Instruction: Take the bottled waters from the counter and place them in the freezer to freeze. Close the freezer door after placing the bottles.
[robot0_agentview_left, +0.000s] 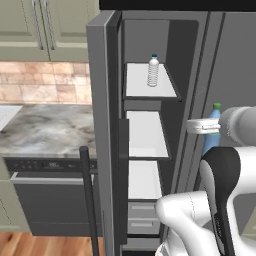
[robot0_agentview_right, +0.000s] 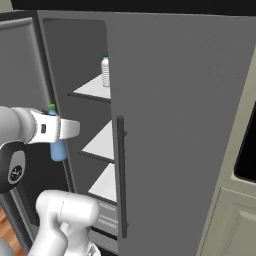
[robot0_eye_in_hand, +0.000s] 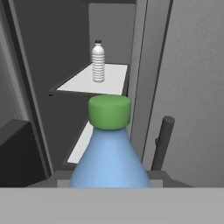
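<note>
In front of the open freezer (robot0_agentview_left: 145, 135), right of its shelves, the gripper (robot0_agentview_right: 60, 131) pinches the blue bottle (robot0_eye_in_hand: 109, 162) upright; ribbed bottle (robot0_agentview_left: 153, 71) already on the top shelf (robot0_agentview_left: 150, 87); next, likely carry the blue one leftward onto a shelf.

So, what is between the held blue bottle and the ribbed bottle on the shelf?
Nothing: in the hand view, bare white shelf separates the blue bottle from the ribbed bottle.

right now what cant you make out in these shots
- Gripper fingers: in the hand view the blue bottle and the grey band cover them.
- Blue bottle's base: left base view, hidden behind the arm.
- Clear bottle's label: too small in every view.
- Freezer door's front: left base view shows it edge-on.
</note>
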